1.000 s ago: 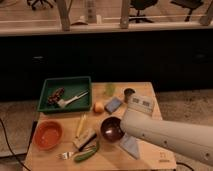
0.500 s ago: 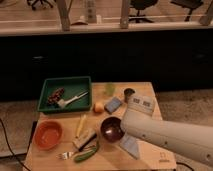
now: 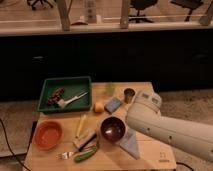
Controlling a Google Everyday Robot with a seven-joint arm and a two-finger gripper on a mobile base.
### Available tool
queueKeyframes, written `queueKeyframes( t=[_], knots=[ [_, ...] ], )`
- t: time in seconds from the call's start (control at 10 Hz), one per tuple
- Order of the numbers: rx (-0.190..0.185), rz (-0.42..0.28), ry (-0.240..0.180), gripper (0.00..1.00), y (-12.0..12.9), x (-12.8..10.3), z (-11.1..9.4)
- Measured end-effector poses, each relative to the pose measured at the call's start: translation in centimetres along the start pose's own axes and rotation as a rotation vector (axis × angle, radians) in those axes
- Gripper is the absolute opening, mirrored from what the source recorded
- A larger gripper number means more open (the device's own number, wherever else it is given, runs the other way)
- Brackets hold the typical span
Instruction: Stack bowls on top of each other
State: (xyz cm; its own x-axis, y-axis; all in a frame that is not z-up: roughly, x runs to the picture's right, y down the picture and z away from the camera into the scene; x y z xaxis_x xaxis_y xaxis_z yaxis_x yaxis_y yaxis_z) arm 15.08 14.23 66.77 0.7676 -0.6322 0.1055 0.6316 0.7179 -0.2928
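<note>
The glossy dark brown bowl stands upright at the middle front of the wooden table. The orange-red bowl stands apart from it at the front left. Both look empty. My white arm reaches in from the lower right, and its end sits just right of the brown bowl, above the table. My gripper is hidden behind the arm and does not show.
A green tray with utensils sits at the back left. A small metal cup, a blue sponge and an orange fruit lie behind the brown bowl. A blue cloth, a fork and a green item lie at the front.
</note>
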Motion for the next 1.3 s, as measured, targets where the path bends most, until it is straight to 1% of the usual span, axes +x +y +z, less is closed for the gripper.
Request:
queueKeyframes(
  t=[0.1, 0.3, 0.4, 0.6, 0.9, 1.1, 1.2, 1.3],
  knots=[
    [-0.004, -0.020, -0.039, 0.80, 0.0, -0.7, 0.6],
    [-0.015, -0.052, -0.089, 0.80, 0.2, -1.8, 1.7],
    [-0.026, -0.084, -0.120, 0.80, 0.3, -2.9, 2.6],
    [-0.042, -0.132, -0.161, 0.80, 0.8, -4.6, 4.1],
    [-0.068, -0.219, -0.233, 0.80, 1.5, -7.7, 6.1],
    [-0.082, -0.264, -0.264, 0.80, 1.5, -9.4, 7.1],
    [-0.093, -0.276, -0.271, 0.80, 1.7, -9.8, 7.6],
    [-0.095, -0.283, -0.278, 0.80, 1.6, -10.1, 7.9]
  ],
)
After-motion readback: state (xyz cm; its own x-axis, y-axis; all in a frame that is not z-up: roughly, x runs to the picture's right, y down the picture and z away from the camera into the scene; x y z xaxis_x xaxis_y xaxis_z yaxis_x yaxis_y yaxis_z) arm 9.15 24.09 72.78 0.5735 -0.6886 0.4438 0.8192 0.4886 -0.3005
